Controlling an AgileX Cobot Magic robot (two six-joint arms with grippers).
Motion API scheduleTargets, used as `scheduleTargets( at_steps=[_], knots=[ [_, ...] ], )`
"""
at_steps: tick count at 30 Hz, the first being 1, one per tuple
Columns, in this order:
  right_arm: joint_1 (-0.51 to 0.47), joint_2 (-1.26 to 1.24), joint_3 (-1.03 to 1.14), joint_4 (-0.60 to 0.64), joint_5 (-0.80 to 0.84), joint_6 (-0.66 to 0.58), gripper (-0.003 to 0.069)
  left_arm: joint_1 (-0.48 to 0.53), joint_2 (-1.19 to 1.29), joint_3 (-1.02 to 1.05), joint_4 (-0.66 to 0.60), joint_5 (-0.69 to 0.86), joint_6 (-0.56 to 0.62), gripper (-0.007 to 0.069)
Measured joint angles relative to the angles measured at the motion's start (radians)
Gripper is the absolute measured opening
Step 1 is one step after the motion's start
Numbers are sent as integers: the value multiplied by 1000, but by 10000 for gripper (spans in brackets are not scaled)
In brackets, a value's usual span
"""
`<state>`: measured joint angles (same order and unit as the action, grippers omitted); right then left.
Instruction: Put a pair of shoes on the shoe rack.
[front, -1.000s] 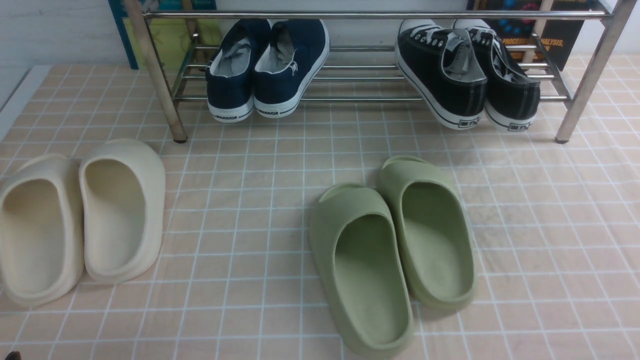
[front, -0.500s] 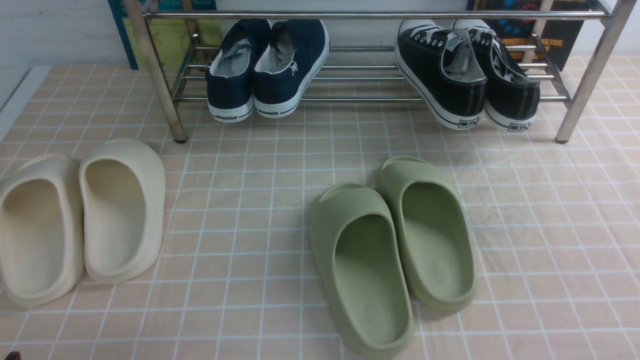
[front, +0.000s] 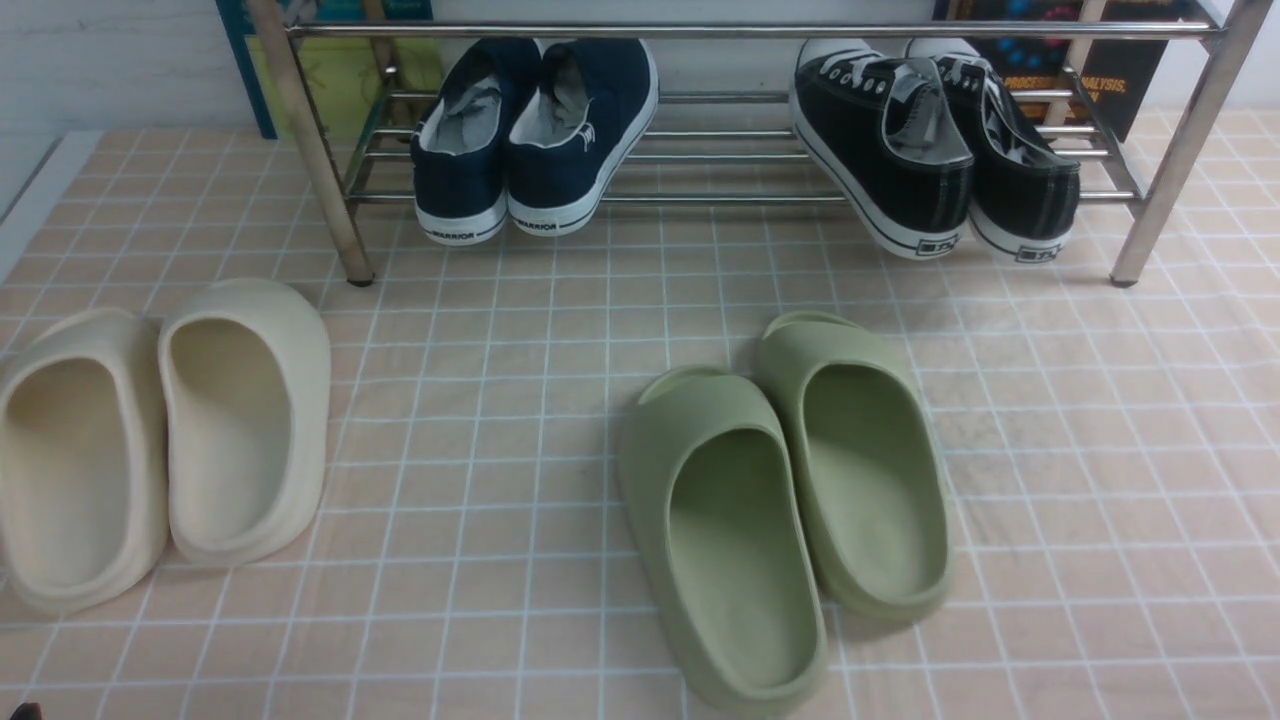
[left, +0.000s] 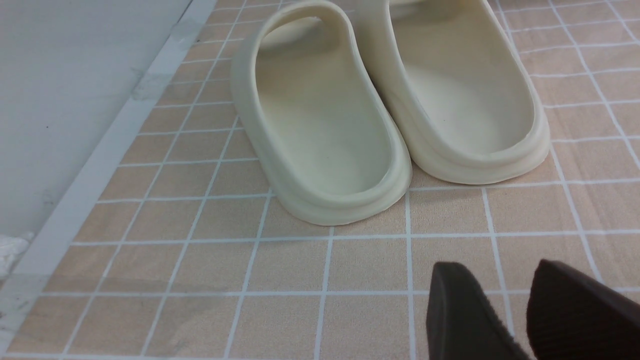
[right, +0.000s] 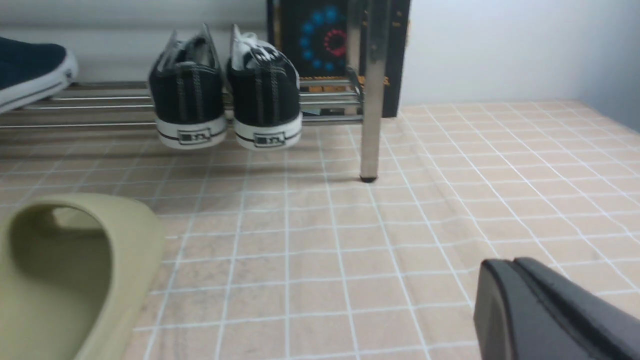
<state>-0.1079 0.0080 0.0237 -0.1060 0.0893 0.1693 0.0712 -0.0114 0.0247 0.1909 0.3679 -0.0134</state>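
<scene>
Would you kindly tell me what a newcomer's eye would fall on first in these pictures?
The green foam slides in the middle of the tiled floor stand out first, with the cream slides off to the left. Behind them, the black sneakers sit on the right end of the chrome shoe rack, the navy pair further left.

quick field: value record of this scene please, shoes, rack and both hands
black sneakers: both on the shoe rack, right end, heels outward
navy pair: on the rack, left part
green slides: on the floor before the rack
cream slides: on the floor, far left
left hand: open, empty, near cream slides
right hand: shut, empty
task: looks done
</scene>
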Motion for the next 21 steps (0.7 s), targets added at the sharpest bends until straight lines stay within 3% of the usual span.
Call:
scheduleTargets(
  at_steps=[10,21],
  knots=[
    [-9,-17,0,2,223,0,-19,0,0,0,1,0,0,239],
    [-9,-17,-6,40,272,0,-19,0,0,0,1,0,0,239]
  ],
)
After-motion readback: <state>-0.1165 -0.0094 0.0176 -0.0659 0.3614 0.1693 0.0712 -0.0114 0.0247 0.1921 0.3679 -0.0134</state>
